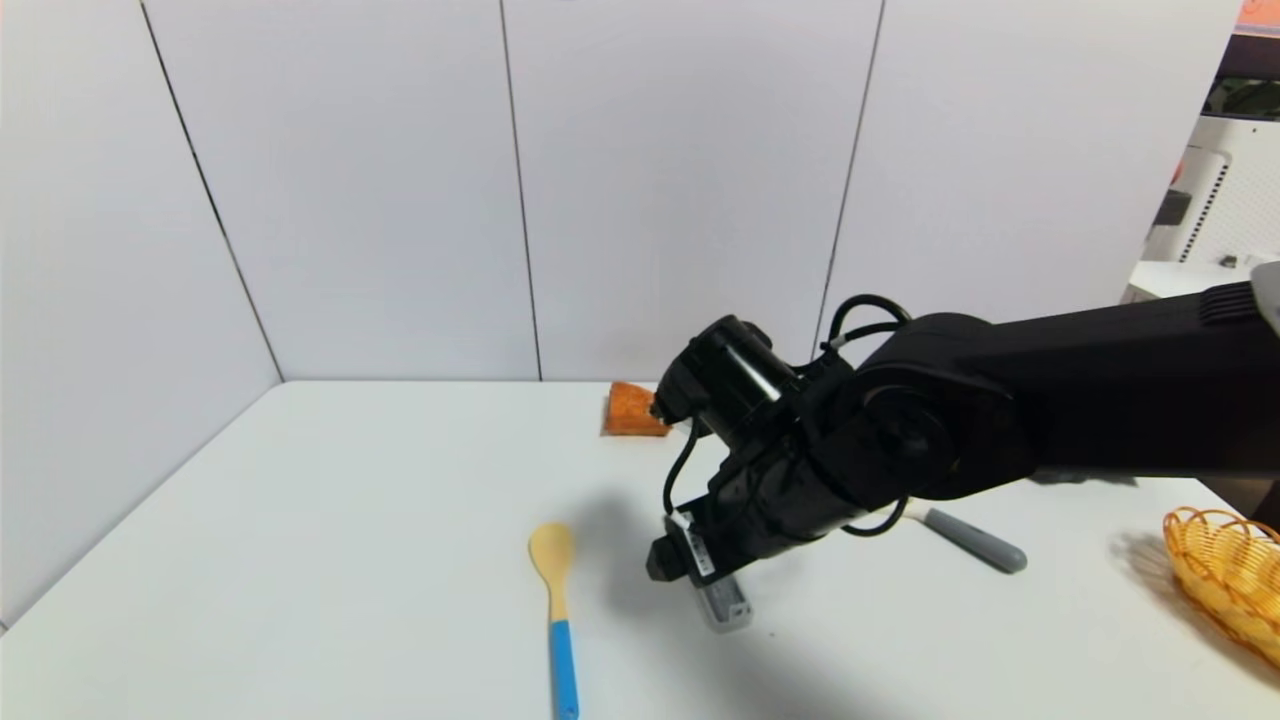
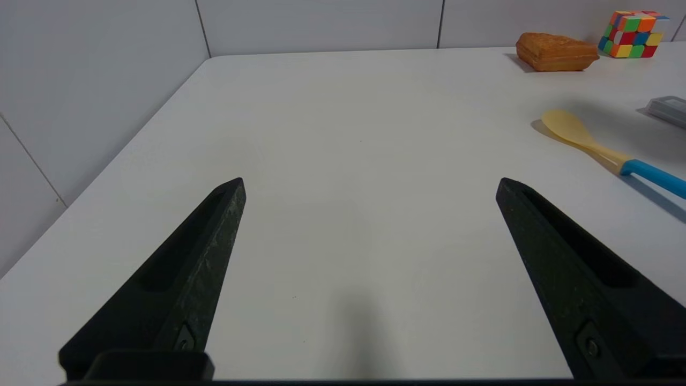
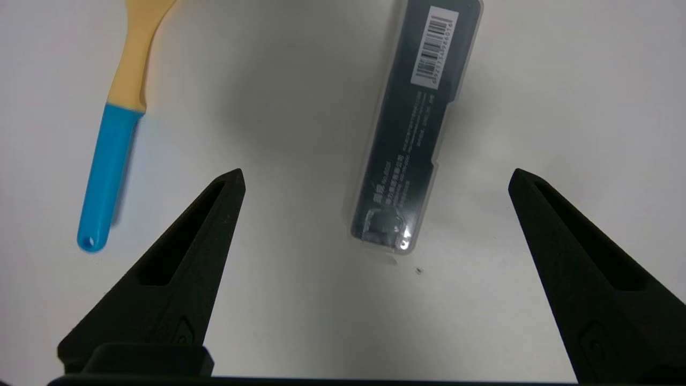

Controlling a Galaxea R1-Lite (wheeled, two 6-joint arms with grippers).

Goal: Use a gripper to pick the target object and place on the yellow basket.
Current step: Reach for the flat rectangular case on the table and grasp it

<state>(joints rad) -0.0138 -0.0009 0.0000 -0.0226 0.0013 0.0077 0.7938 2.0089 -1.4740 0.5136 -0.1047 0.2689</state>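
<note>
From up top, the right gripper point(image 1: 690, 572) is hanging low over the white bench point(image 1: 350, 520), angled downward, sitting right above the target object point(image 1: 728, 605), whose near end is peeking out beneath it. A spoon point(image 1: 556, 610) with a blue handle is lying just to the left, an orange block point(image 1: 634, 410) is sitting at the far edge, and a grey-handled tool point(image 1: 975, 543) is poking out to the right of the arm. The yellow basket point(image 1: 1228, 580) is waiting well apart at the right edge.

Over at the left wrist, the left gripper point(image 2: 370, 185) is parked level above bare bench, jaws spread wide with nothing between them. The block, a colour cube point(image 2: 633, 34) and the spoon are lying on the far right.

Now the right wrist: jaws standing fully apart, and the slim grey case is lying flat on the bench between the two fingers point(image 3: 177, 257), touching neither, its barcode label at the end away from the gripper. The spoon's blue handle is lying beside the other finger, outside the jaws.
</note>
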